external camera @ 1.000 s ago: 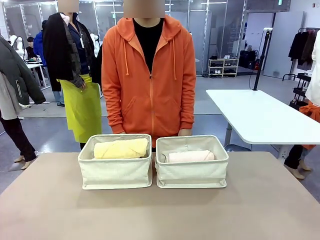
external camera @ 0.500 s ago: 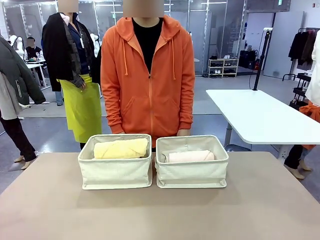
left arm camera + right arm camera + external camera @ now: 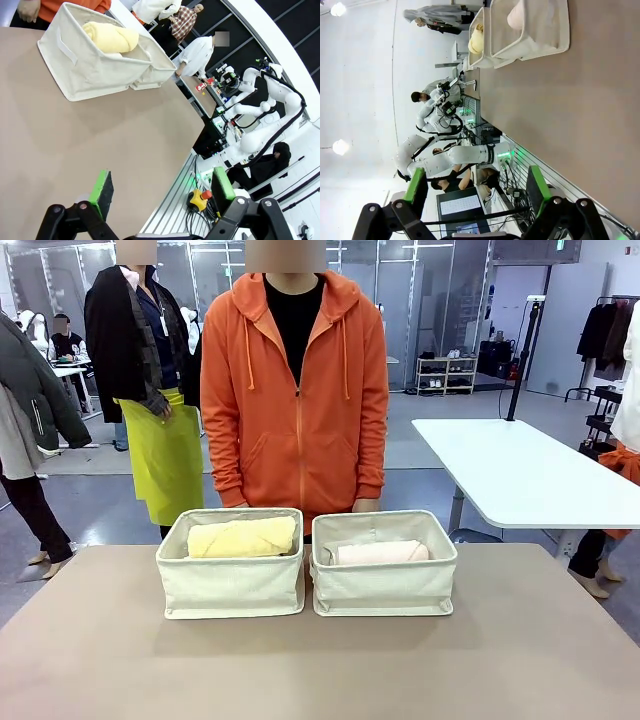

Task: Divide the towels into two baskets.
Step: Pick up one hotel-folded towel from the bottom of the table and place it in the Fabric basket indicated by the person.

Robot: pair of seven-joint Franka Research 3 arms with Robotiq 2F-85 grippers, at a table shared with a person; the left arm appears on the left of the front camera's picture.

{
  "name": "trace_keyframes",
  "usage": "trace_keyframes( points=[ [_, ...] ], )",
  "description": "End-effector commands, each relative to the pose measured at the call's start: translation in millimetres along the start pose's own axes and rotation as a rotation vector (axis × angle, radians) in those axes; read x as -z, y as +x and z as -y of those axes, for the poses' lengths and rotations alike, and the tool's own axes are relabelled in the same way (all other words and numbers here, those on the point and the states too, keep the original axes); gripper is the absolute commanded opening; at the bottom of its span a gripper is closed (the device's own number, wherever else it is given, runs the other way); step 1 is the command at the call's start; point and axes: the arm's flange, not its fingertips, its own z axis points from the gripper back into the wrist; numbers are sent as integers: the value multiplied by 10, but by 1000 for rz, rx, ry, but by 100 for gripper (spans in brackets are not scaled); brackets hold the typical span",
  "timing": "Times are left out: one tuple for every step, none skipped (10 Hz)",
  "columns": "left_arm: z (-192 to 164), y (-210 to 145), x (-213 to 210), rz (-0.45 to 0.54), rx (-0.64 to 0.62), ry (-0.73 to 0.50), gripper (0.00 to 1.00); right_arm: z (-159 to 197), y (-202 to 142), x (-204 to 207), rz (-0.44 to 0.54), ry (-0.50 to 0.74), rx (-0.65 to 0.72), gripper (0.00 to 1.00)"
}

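— Cream canvas, two baskets side by side on the tabletop [image 3: 320,660], touching or nearly so. The left basket [image 3: 231,586] holds the yellow towel [image 3: 243,537]; the right basket [image 3: 385,587] holds the pink towel [image 3: 380,552].

— Who stands behind them?

— A person in an orange hoodie [image 3: 296,400], just past the far edge, with one hand [image 3: 366,505] above the right basket's back rim. That much comes from the front view.

— And the wrist views?

— From the left wrist, the left gripper [image 3: 162,187] hangs over the near edge of the tabletop, jaws spread wide, nothing between the green pads [image 3: 102,187]. The baskets sit well apart from it, and the yellow towel's rolled end pokes above the rim, which the front view shows too.

— The right side?

— From the right wrist, the right gripper [image 3: 476,187] is also spread wide and empty, off the tabletop's near edge. Up top, both baskets appear end-on, with the pink towel's end nearer and the yellow one behind.

— Any other towels?

— I cannot tell whether anything lies under the two rolls.
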Motion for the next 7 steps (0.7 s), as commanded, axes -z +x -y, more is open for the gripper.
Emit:
trace_keyframes(
  points=[
    [30,14,-22,10,1,-1,100,12,-35,3,5,23,-21,100],
    [30,14,-22,10,1,-1,100,12,-35,3,5,23,-21,100],
    [30,14,-22,10,1,-1,100,12,-35,3,5,23,-21,100],
    [30,14,-22,10,1,-1,100,12,-35,3,5,23,-21,100],
    [30,14,-22,10,1,-1,100,12,-35,3,5,23,-21,100],
    [30,14,-22,10,1,-1,100,12,-35,3,5,23,-21,100],
    [30,14,-22,10,1,-1,100,12,-35,3,5,23,-21,100]
  ],
)
